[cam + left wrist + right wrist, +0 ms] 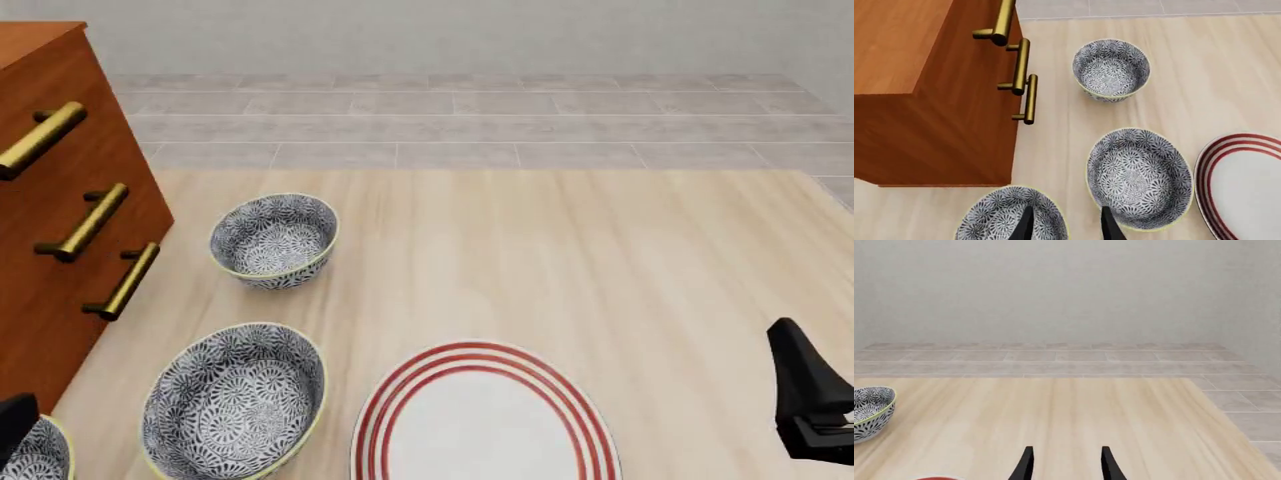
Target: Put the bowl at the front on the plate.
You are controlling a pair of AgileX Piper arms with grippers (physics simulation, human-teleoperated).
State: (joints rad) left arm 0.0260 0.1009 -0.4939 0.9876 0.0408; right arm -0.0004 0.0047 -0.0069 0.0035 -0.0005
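Note:
The bowl at the front [1004, 216] is floral blue-grey and white with a yellowish rim, and is cut off by the frame edge. It shows only as a sliver in the front view's lower left corner [38, 456]. My left gripper [1066, 227] hangs open above it. One finger is over the bowl's right part and the other is over the rim of the middle bowl [1139, 177]. The white plate [483, 425] with red rings lies right of the middle bowl [238, 400]. My right gripper [1066, 464] is open and empty over bare table, at the right edge of the front view.
A third look-alike bowl [275, 240] stands farther back. A wooden drawer cabinet [54, 215] with brass bar handles [1021, 75] stands along the left, close to the bowls. The table's far edge meets a tiled floor [467, 120].

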